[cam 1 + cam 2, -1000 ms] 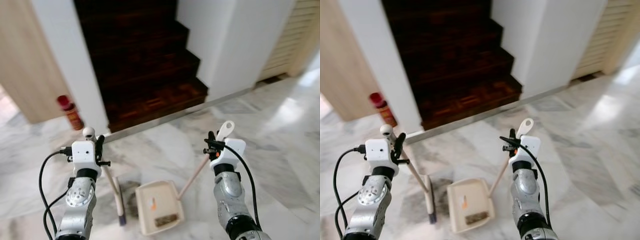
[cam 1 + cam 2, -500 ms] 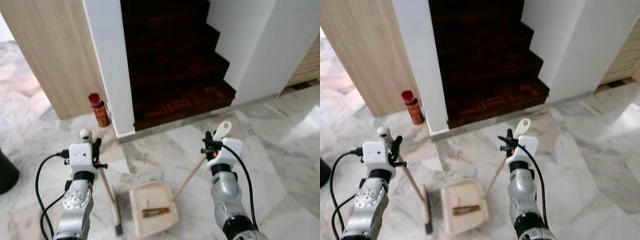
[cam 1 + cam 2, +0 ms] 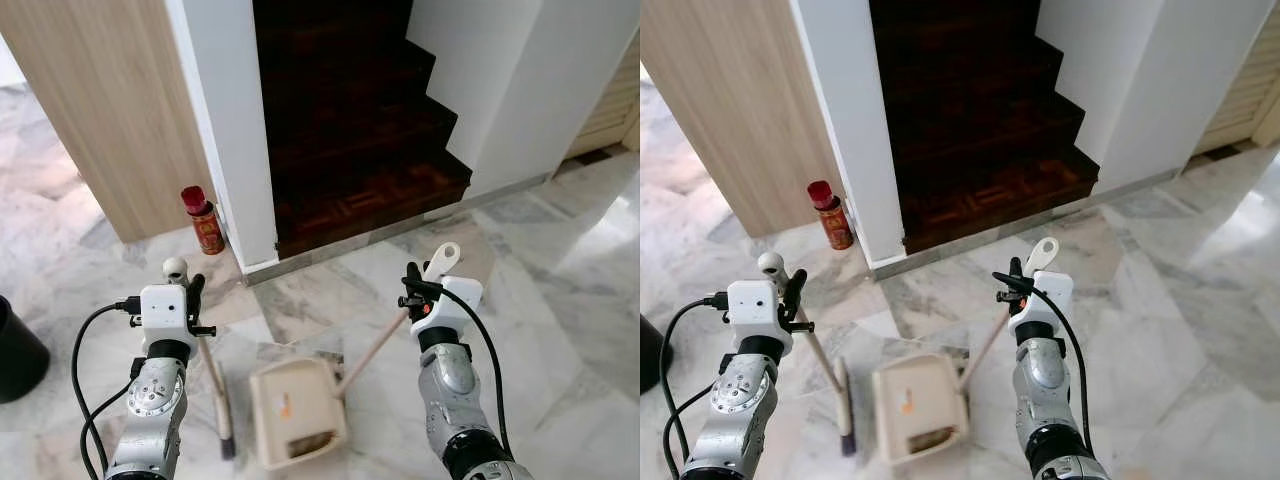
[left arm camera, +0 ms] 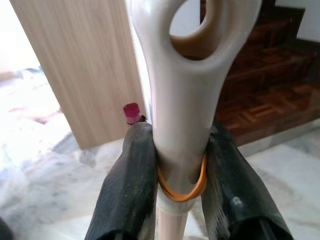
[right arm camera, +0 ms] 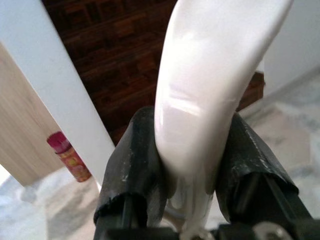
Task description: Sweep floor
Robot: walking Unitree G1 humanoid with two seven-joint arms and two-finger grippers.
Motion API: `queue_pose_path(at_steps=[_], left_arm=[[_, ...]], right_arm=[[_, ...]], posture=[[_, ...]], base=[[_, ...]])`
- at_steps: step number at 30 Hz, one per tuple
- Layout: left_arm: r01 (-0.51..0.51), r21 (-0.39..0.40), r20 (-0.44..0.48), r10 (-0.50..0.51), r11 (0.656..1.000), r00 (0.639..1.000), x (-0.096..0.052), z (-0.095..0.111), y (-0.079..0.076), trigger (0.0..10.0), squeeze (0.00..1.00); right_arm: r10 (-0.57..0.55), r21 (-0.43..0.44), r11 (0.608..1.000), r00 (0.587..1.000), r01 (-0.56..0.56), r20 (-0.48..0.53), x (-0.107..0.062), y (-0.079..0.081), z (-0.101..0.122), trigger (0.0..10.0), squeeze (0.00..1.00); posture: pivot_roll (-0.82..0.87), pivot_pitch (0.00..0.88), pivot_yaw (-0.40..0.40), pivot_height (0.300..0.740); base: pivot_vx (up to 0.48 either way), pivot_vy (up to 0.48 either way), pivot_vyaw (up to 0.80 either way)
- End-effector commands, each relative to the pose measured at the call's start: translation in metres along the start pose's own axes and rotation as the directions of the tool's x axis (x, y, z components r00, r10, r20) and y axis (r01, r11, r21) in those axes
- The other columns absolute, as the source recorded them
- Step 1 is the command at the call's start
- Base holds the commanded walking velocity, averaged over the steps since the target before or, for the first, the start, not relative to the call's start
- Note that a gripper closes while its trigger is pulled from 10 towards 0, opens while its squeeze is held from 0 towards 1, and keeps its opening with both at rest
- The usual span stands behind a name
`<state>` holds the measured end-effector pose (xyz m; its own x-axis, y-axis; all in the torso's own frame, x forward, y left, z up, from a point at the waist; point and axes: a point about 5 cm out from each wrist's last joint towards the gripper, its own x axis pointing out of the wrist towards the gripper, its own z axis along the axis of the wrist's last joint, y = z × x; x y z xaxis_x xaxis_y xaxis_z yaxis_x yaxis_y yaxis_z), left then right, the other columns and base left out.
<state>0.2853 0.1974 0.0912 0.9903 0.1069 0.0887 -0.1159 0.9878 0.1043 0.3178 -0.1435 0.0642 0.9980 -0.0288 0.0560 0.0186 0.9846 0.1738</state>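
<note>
The left gripper (image 4: 181, 197) is clamping the broom (image 3: 213, 385) near its handle top, and the shaft is running down to the brush head resting on the floor (image 3: 560, 300). The right gripper (image 5: 192, 167) is gripping the dustpan (image 3: 297, 412) handle, with the pan sitting just right of the brush, litter already in it.

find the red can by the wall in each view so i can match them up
Left eye view: red can stands on the floor, upper left, at the foot of the white wall.
Right eye view: same can, upper left, by that wall.
Left wrist view: its red cap peeks out just beside the broom handle.
Right wrist view: lower left.
Shared landmark: the dark wooden stairs.
</note>
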Motion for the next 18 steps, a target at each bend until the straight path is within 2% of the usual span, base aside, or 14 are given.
queue_pose_path(at_steps=[1,18], left_arm=[[0.005,-0.003,0.049,-0.005,1.000,0.999,0.0027,0.0100,-0.0013,10.0,0.00],[0.006,-0.001,0.050,-0.006,1.000,0.999,0.0032,0.0106,-0.0007,10.0,0.00]], right_arm=[[-0.010,0.006,1.000,0.999,0.010,0.044,0.0039,-0.0022,0.0087,10.0,0.00],[0.005,-0.007,1.000,0.999,-0.005,0.041,0.0041,0.0007,0.0084,10.0,0.00]], posture=[[0.16,0.027,0.027,0.740],[0.16,0.032,0.029,0.740]], base=[[0.000,0.289,0.00],[0.000,0.288,0.03]])
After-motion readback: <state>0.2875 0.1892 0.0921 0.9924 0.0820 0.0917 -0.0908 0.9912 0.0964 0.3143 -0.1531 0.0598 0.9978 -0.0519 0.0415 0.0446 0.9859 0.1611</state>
